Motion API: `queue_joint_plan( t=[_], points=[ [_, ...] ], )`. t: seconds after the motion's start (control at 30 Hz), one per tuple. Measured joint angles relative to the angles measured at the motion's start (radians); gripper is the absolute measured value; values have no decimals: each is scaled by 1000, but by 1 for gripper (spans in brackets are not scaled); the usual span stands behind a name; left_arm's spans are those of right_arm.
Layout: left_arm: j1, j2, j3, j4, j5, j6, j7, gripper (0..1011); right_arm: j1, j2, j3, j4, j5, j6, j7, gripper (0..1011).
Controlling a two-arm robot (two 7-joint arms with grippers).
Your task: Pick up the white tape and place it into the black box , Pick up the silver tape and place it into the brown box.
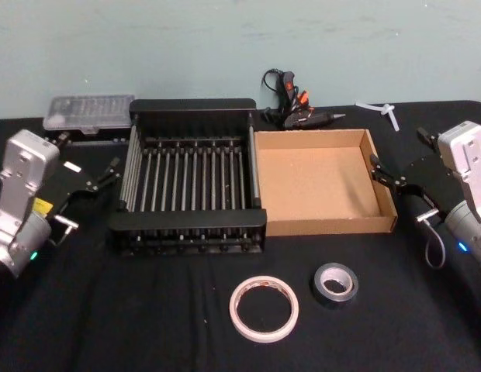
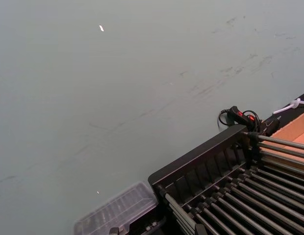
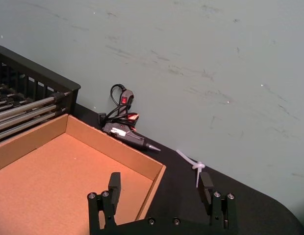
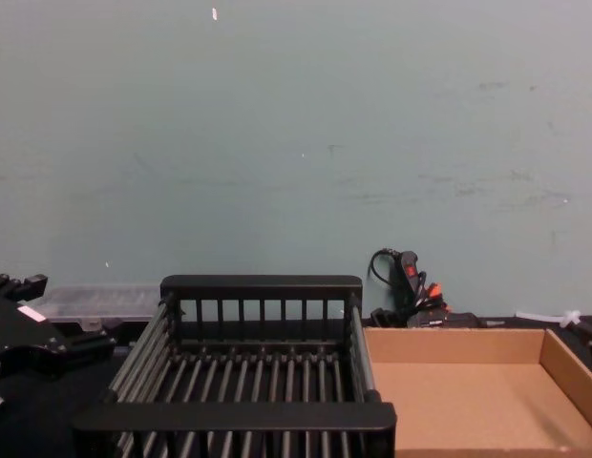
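Looking at your setup, the white tape [image 1: 264, 308] and silver tape [image 1: 335, 282] lie just beside each other near the front edge of the surface [image 1: 132, 318], while the black box [image 1: 189, 180] and brown box [image 1: 324, 182] sit touching farther back, both empty. Your left gripper [image 1: 109, 173] hovers just left of the black box with jaws released and holding nothing, and your right gripper [image 3: 161, 185] is spread wide over the brown box's right wall.

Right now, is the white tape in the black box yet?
No. The white tape lies flat on the table, nearer the robot than the black box, whose slatted floor is bare.
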Motion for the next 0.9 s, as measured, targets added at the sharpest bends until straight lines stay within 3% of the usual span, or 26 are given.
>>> queue_joint_plan(
  t=[0.33, 0.9],
  points=[
    [0, 0, 0, 0, 0, 0, 0, 1001, -25, -6, 31, -24, 8, -9, 40, 1002],
    [0, 0, 0, 0, 0, 0, 0, 1001, -164, 35, 106, -206, 105, 3, 151, 1002]
  ],
)
